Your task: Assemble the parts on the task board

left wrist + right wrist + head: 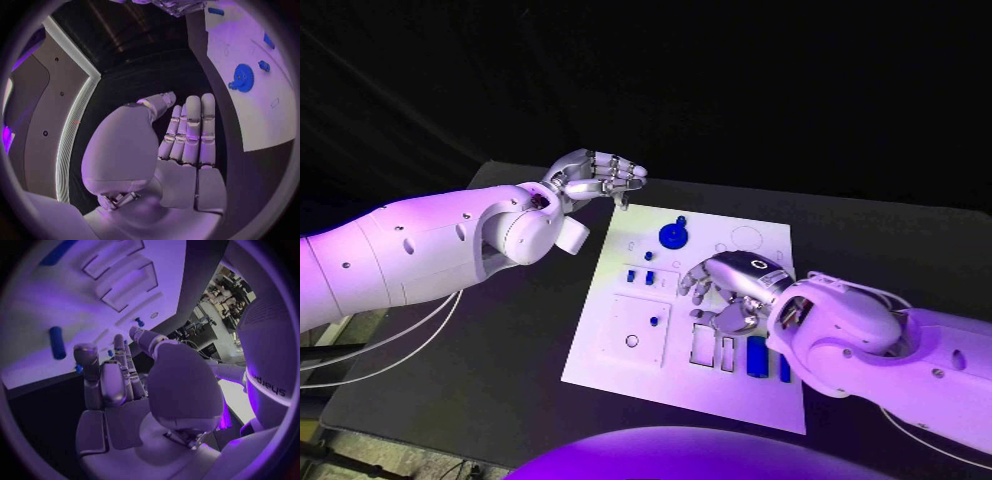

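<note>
Currently: we log one moment, with the task board [678,385] as our landmark.
Board: white plate flat on the black table [473,380], with recessed slots and small blue parts spread over it.
Gear: we see a blue gear [674,236] on the board's far end; in the left wrist view it [242,77] lies flat on the plate, toothed rim clear, a raised hub at centre.
Long part: a blue bar [757,356] sits near the board's near right corner, beside the rectangular slots.
Small parts: two little blue blocks [640,275] lie on the board between the gear and the square recess.
Left hand: the left hand [596,177] is off the board, just past its far left corner; from the head camera the fingers look curled in, while the wrist camera shows them [192,131] straight and pressed side by side; we see nothing held.
Right hand: the right hand [728,288] hangs over the board's middle, fingers partly bent toward the plate; in its wrist view the fingers [119,371] stand narrow and close. No fingertip pinches a small blue piece.
Handling, our judgement: parts look like rigid, light, smooth plastic, likely to skate on the plate. We would take the gear by its rim or hub and the bar across its short sides.
Risk: small blocks may flick away under a glancing fingertip.
</note>
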